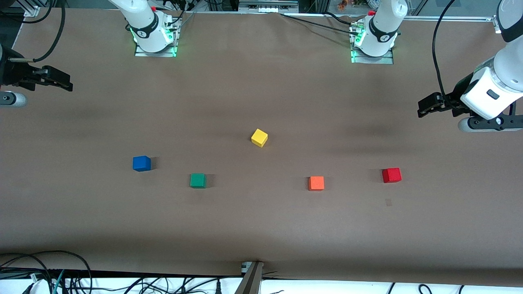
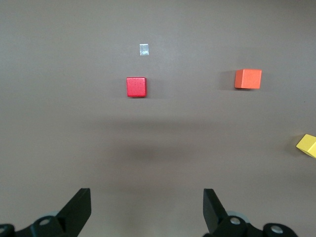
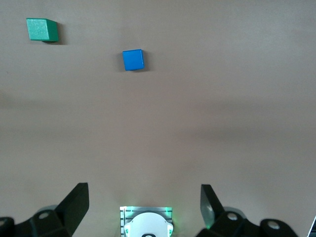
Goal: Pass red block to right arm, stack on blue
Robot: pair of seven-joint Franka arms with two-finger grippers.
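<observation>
The tabletop (image 1: 261,228) is a plain dull brown with no pattern; five little cubes sit on it, each one flat colour: the red block (image 1: 391,175) is bright red, the blue cube (image 1: 141,163) a strong mid blue, the green cube (image 1: 197,180) a deep green, the orange cube (image 1: 316,183) a warm orange, the yellow cube (image 1: 259,137) a clear yellow; the left pincer (image 1: 427,107) and right pincer (image 1: 61,81) are black on white arms; green lights glow at both arm bases; a small pale patch (image 2: 143,50) marks the brown beside the red block.
</observation>
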